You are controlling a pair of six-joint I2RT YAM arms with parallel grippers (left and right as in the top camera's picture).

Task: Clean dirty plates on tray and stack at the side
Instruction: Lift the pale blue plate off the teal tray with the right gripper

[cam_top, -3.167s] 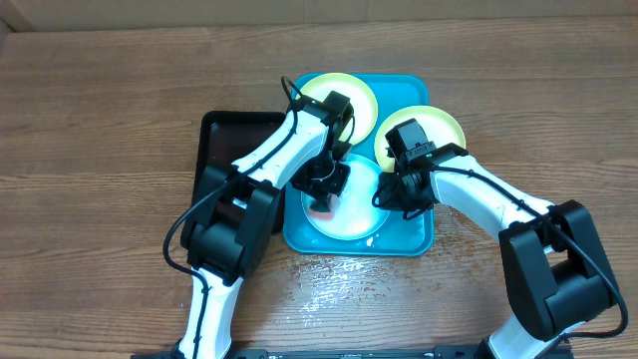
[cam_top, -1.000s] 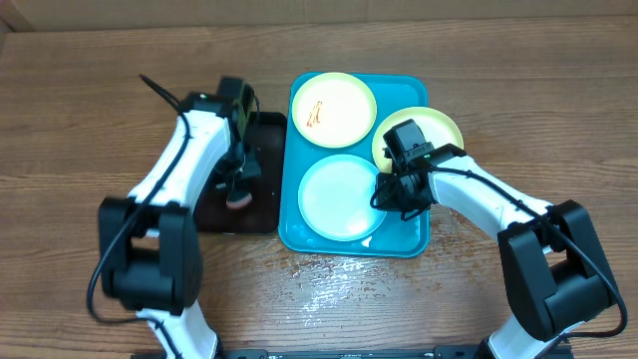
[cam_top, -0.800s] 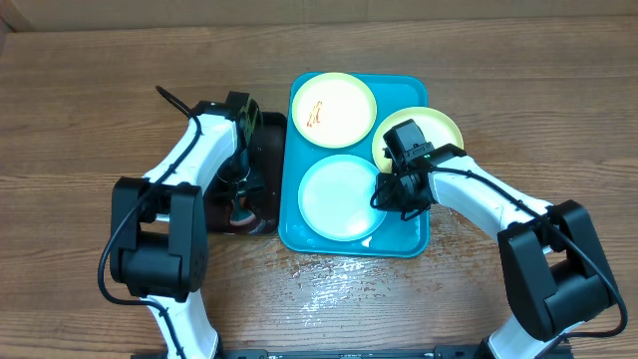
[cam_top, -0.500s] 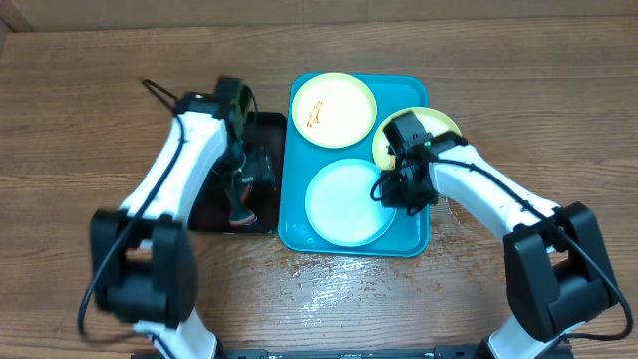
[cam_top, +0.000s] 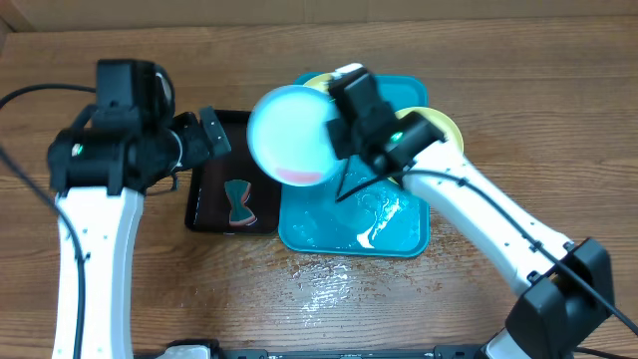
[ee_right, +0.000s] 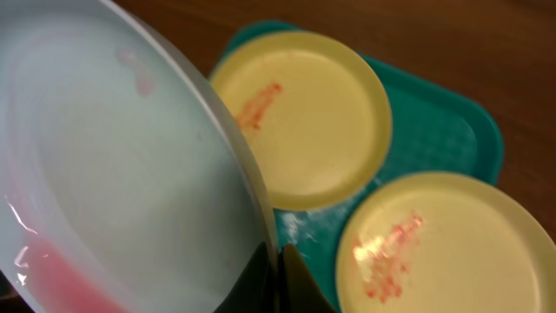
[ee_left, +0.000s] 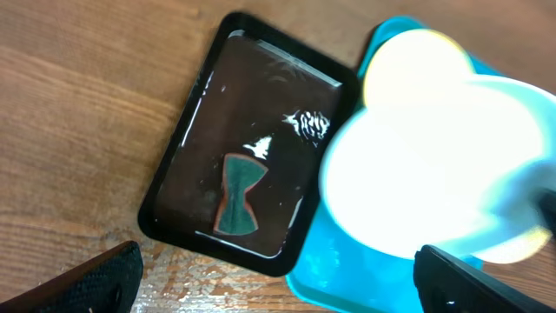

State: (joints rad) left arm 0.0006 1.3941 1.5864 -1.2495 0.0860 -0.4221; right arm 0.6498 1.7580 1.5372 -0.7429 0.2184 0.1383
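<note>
- My right gripper (ee_right: pixel 276 254) had its jaws pressed together on the rim of the teal-rimmed plate (cam_top: pixel 291 135), pinching only that thin edge.
- The plate hung tilted in the air, over the left edge of the turquoise tray (cam_top: pixel 404 234) and partly over the black tray (ee_left: pixel 261 87) beside it.
- My left gripper (ee_left: pixel 276 256) was spread wide and held nothing, high above the black tray, where a bow-tie-shaped pad (ee_left: pixel 236 193) lay in dark liquid.
- Two yellow-green plates (ee_right: pixel 304 117) (ee_right: pixel 443 243) sat in the tray, both with red-brown streaks, so I judged most of the job undone.
- A pink film (ee_right: pixel 52 278) pooled at the plate's low side. It looked like sauce-tinted water, though glare left me unsure.
- Risk one: a wet rim in a narrow pinch could pivot or slip, and the plate would drop onto the plates below or off the tray's edge.
- Risk two: with this much tilt, that pink pool could spill onto the table (cam_top: pixel 120 289) on the way to the side.
- Risk three: my open left fingers were near the plate, so a careless swing by either arm could knock it loose.
</note>
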